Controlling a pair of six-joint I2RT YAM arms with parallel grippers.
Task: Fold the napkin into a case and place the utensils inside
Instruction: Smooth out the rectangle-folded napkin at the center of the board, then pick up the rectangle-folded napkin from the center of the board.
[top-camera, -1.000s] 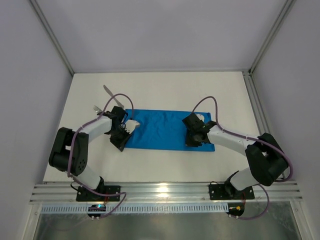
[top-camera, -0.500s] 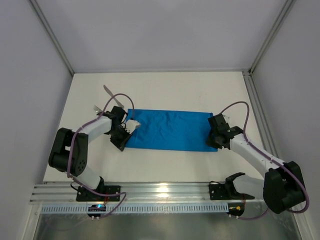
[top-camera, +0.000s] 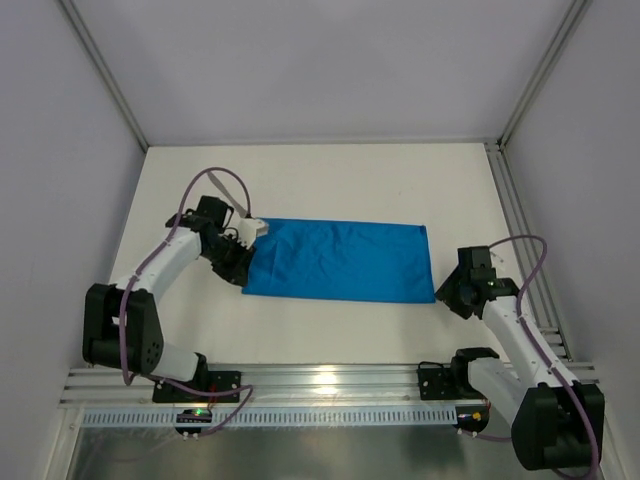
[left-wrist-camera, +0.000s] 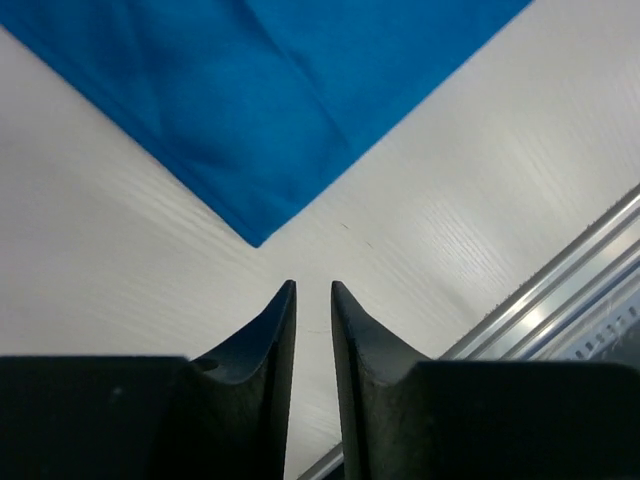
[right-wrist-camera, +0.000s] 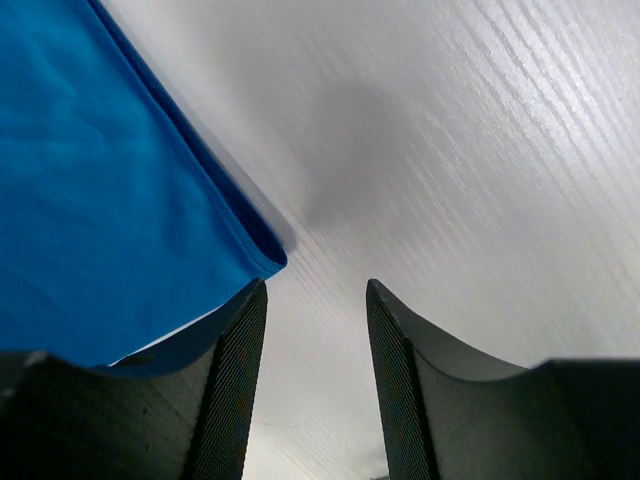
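The napkin (top-camera: 340, 260) lies flat on the white table (top-camera: 330, 180) as a bright blue oblong, its long side running left to right. My left gripper (top-camera: 237, 272) hovers at the napkin's left edge. In the left wrist view its jaws stand a narrow slit apart around nothing, just short of a napkin (left-wrist-camera: 270, 90) corner. My right gripper (top-camera: 452, 297) sits just off the napkin's near right corner, open and empty. In the right wrist view the folded napkin (right-wrist-camera: 110, 200) corner lies beside the left finger (right-wrist-camera: 235, 370). The utensils are partly hidden from view.
An aluminium rail (top-camera: 320, 380) runs along the table's near edge and shows in the left wrist view as the rail (left-wrist-camera: 560, 290). Grey walls and metal posts (top-camera: 105, 90) enclose the table on three sides.
The right gripper opened, let go of the napkin's right end and drew back to the right. The napkin now reaches barely further right. The left arm rose, its jaws parting slightly.
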